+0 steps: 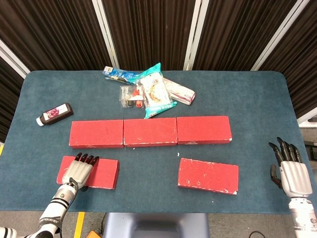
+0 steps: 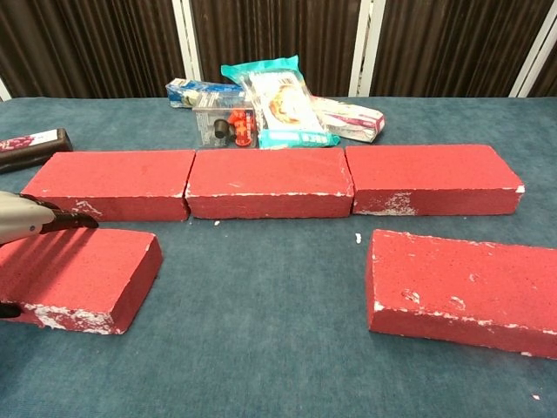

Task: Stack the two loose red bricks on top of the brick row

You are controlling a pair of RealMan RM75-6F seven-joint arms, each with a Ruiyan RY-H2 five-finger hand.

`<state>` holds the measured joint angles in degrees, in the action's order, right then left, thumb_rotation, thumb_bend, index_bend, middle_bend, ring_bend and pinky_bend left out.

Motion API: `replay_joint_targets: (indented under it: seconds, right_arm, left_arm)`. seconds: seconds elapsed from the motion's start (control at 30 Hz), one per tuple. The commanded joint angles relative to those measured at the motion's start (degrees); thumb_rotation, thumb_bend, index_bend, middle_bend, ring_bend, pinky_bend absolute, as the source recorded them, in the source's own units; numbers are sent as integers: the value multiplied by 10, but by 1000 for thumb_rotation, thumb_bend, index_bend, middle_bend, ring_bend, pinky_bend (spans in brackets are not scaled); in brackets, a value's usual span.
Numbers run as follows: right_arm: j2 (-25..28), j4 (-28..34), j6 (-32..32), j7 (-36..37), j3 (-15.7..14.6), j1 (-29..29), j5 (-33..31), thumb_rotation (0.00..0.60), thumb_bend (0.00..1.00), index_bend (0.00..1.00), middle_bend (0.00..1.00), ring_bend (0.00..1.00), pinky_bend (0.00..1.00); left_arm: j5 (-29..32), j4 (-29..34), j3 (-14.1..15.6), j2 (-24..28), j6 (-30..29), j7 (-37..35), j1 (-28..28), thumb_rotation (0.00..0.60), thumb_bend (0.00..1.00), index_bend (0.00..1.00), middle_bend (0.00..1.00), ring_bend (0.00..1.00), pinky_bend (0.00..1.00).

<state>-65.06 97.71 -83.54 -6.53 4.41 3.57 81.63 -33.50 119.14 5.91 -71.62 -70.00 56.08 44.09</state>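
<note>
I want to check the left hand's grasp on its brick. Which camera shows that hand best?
The head view: the left hand lies whole on top of the left loose brick, fingers pointing toward the brick row. The chest view catches only a sliver at its left edge over that brick.

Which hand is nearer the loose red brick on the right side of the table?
Right. The right hand hovers off the right loose brick, apart from it; the left hand rests on the left loose brick, far across the table.
</note>
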Motion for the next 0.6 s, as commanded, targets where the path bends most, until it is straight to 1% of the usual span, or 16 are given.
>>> replay_joint_targets:
  seconds: [0.03, 0.1, 0.23, 0.33, 0.5, 0.6]
  right_arm:
    - [0, 0, 0, 0, 0, 0, 0, 600, 712, 238, 78, 7, 0]
    - [0, 0, 0, 0, -1, 0, 1, 600, 712, 239, 78, 7, 0]
    - [-1, 0, -2, 1, 0, 0, 0, 600, 712, 241, 78, 7, 0]
    - [-1, 0, -2, 2, 0, 0, 0, 600, 712, 241, 78, 7, 0]
    - [0, 0, -1, 2, 0, 0, -1, 600, 712, 241, 78, 7, 0]
    - [1, 0, -1, 4, 0, -1, 0, 600, 712, 241, 78, 7, 0]
  left_arm:
    - [1, 1, 1, 0, -1, 0, 1, 600, 229, 0, 131, 0, 42]
    - [2, 0, 2, 1, -3, 0, 1, 600, 235, 4, 146, 0, 43]
    - [3, 0, 5, 2, -7, 0, 2, 600, 240, 56, 173, 0, 45]
    - [4, 3, 5, 6, -10, 0, 2, 600, 244, 69, 190, 0, 45]
    - [-10, 27, 9, 31, -28, -6, -3, 600, 244, 68, 190, 0, 45]
    - [-23, 55, 10, 60, -48, -9, -7, 600, 243, 68, 187, 0, 45]
